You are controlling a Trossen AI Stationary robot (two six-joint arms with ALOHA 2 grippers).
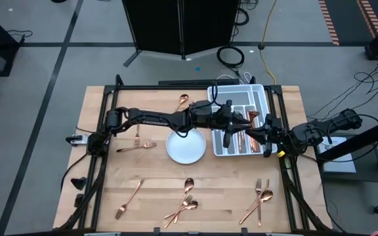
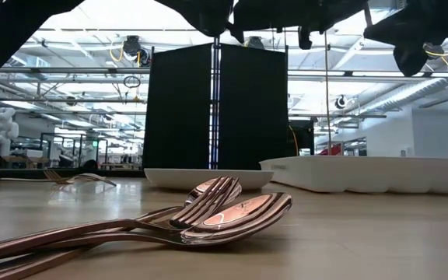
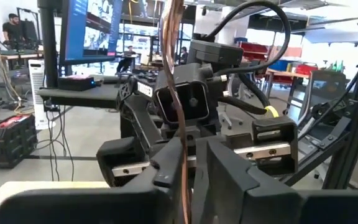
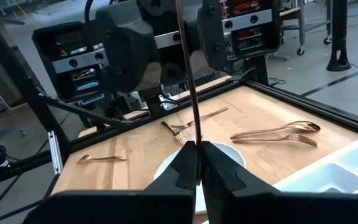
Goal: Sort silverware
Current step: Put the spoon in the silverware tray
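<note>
High view shows both dark arms meeting above the white divided cutlery tray (image 1: pixel 254 92) near the far right corner of the light wooden table (image 1: pixel 104 157), with the left gripper (image 1: pixel 231 124) and the right gripper (image 1: pixel 260 133) facing each other. Each wrist view shows its own fingers around one thin shiny copper piece of silverware (image 4: pixel 188 81), held between the two grippers. More copper forks and spoons (image 1: pixel 186 206) lie along the table's near edge, and a round white plate (image 1: pixel 186 147) sits just beside the tray.
</note>
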